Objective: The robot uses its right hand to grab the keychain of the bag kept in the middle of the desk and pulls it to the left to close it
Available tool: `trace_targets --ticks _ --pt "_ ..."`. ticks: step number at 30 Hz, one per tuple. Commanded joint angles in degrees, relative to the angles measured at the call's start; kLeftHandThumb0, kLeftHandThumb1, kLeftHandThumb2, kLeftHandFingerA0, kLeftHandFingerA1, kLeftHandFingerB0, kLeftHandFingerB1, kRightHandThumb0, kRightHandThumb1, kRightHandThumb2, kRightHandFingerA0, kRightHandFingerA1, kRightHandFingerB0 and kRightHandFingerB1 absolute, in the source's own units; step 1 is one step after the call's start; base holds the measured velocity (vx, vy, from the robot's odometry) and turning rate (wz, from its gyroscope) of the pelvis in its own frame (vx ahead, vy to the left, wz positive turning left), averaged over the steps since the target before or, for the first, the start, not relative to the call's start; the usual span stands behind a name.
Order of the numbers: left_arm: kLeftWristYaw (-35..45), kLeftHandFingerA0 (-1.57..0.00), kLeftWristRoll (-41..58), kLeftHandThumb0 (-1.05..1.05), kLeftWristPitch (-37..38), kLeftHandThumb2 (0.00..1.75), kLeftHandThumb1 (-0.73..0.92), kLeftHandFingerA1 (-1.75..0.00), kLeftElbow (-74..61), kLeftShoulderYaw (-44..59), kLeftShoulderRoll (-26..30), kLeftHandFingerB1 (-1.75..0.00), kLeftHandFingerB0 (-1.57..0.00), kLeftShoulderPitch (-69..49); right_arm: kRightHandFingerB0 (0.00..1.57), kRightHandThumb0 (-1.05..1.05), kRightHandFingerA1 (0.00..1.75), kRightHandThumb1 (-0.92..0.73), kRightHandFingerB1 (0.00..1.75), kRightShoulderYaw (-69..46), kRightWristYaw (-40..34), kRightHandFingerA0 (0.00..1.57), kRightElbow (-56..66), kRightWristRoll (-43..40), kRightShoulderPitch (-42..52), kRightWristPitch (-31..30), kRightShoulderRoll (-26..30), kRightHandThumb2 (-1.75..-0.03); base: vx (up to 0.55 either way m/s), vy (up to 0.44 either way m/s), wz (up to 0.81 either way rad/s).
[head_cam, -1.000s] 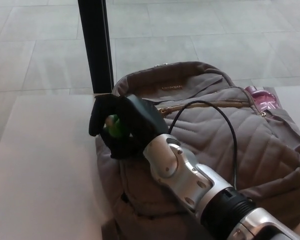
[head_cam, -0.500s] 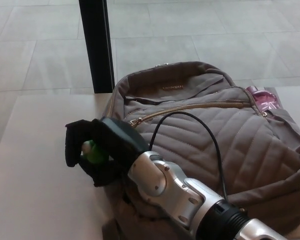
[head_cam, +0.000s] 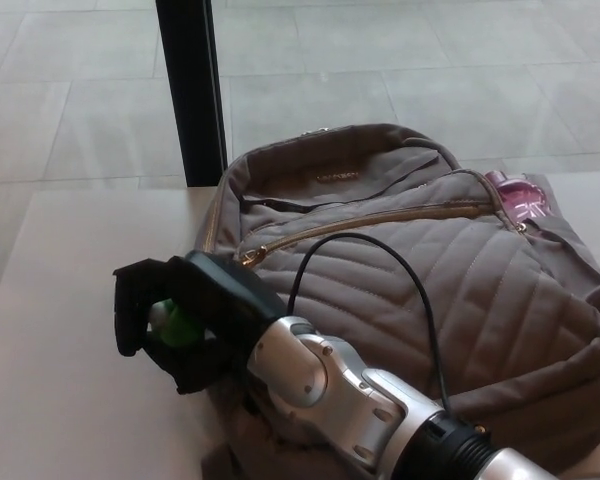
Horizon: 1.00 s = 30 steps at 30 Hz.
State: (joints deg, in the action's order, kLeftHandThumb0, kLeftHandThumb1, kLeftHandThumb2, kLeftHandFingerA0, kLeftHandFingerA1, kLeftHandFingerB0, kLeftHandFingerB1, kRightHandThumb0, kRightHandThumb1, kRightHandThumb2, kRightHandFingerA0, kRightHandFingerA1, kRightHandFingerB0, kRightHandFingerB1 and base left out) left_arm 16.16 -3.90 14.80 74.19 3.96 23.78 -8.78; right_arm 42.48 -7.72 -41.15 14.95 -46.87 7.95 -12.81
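A grey quilted backpack [head_cam: 450,290] lies on the pale desk [head_cam: 70,340], its gold front zipper [head_cam: 380,217] running closed from the right side down to its left end near my hand. My right hand [head_cam: 175,315] sits just off the bag's left edge, over the desk, its black fingers curled shut around a small green keychain [head_cam: 177,325]. The silver forearm [head_cam: 330,390] crosses the bag's lower front, and a black cable [head_cam: 380,265] loops over the fabric. My left hand does not show.
A black post [head_cam: 192,90] stands behind the desk at the bag's left rear corner. A pink bottle top [head_cam: 518,192] pokes out of the bag's right side pocket. Tiled floor lies beyond the desk.
My right hand has travelled left and slightly down with the green keychain, from over the bag's left part to beyond its edge. The zipper has closed along the front.
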Motion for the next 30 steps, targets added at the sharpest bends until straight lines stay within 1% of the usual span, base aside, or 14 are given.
trace_targets --ticks 1,30 --pt "-1.4 -0.42 -1.5 -1.05 -1.6 0.84 0.9 -1.2 0.5 -0.9 1.4 -1.04 -0.43 -0.3 0.85 -0.4 1.75 -0.38 1.69 4.4 7.7 1.02 1.8 -9.5 7.3 7.4 -24.5 -1.39 0.0 0.0 0.0" --pt "-1.6 -0.42 -0.2 -1.05 -1.3 0.84 0.9 -1.2 0.8 0.3 0.2 -1.04 -0.43 -0.8 0.85 -0.4 1.75 -0.38 1.69 5.7 8.6 1.02 -0.2 -10.4 6.0 7.4 -25.6 -1.39 0.0 0.0 0.0"
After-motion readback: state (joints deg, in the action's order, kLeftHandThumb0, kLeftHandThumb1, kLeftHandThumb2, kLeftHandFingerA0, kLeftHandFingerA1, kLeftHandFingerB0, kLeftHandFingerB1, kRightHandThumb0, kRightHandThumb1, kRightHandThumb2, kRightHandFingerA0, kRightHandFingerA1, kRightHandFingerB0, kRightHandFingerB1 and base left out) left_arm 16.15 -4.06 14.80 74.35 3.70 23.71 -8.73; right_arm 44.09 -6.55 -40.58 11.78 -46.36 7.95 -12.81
